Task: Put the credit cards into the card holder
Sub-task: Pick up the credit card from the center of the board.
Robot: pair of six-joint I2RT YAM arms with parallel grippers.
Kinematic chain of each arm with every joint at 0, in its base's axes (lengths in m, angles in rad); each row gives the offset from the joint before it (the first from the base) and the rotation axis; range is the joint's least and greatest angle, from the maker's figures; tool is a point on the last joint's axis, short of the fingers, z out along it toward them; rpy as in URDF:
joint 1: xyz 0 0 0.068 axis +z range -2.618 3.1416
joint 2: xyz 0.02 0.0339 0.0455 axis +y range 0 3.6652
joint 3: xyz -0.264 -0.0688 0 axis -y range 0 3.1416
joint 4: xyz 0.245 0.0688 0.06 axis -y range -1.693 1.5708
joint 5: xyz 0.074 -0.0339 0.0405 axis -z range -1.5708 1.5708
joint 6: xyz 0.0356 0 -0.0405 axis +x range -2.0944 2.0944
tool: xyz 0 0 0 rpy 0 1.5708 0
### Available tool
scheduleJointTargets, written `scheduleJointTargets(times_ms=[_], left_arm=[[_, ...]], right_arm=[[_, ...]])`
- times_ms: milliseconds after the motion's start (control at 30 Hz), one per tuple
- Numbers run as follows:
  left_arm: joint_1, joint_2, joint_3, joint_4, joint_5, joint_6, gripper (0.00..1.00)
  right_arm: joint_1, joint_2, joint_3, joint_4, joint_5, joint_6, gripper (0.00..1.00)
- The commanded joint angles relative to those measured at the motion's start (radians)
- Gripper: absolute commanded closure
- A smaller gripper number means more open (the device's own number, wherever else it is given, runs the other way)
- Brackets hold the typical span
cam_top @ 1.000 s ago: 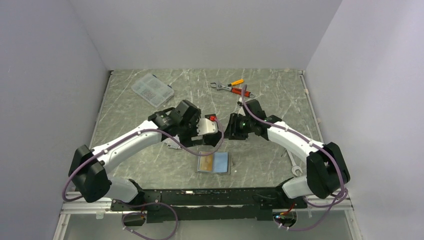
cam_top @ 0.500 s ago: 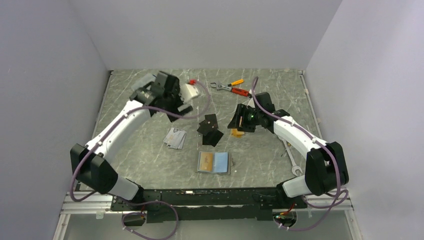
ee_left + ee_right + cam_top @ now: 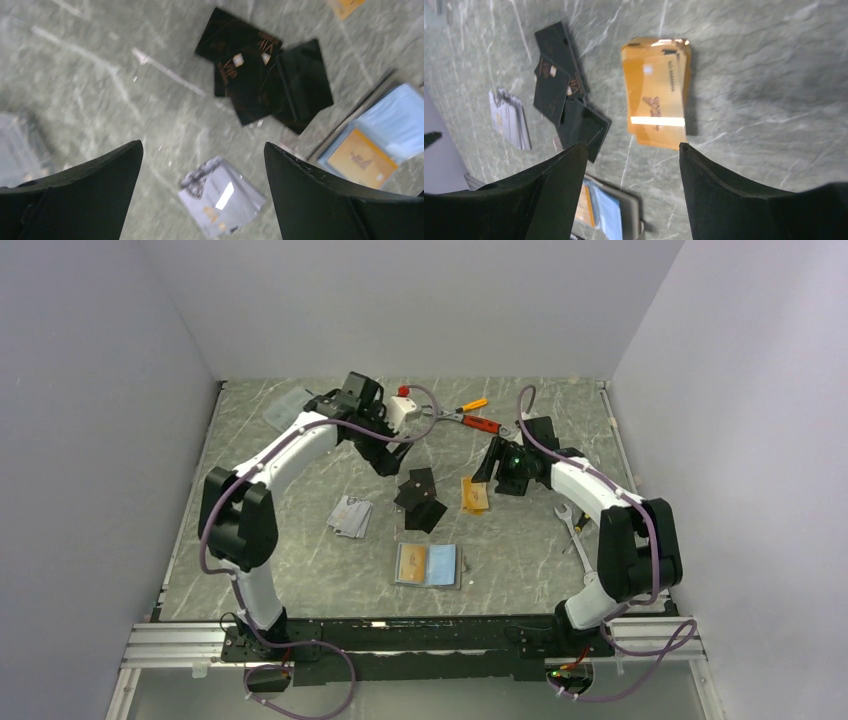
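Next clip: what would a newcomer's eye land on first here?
Three loose heaps of cards lie mid-scene: black cards in the centre, orange-gold cards to their right, silvery-grey cards to their left. The card holder lies open below them in the overhead view, an orange card showing inside. The left gripper and right gripper hang open above the cards, holding nothing.

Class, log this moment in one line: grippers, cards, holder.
left gripper open, empty | right gripper open, empty | orange cards, black cards, grey cards loose on table | card holder open, flat

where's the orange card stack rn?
The orange card stack lies on the table, right of centre in the top view, just right of the black cards and beyond the open card holder.
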Motion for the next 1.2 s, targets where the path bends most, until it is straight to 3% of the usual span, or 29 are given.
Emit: scheduleJointTargets(times_ms=[0,133,567,1167], left_arm=[[-0.054,0.046,0.017,0.187,0.152,-0.057,0.05],[-0.127,0.137,0.057,0.256,0.19,-0.02,0.11],[-0.249,0.307,0.093,0.546,0.02,0.027,0.15],[-0.335,0.389,0.112,0.593,-0.096,0.187,0.12]], right_arm=[[-0.033,0.055,0.074,0.022,0.062,0.012,0.31],[-0.035,0.119,0.11,0.032,0.079,0.013,0.35],[-0.03,0.201,0.06,0.073,0.103,0.014,0.41],[-0.033,0.208,-0.07,0.165,0.077,0.049,0.62]])
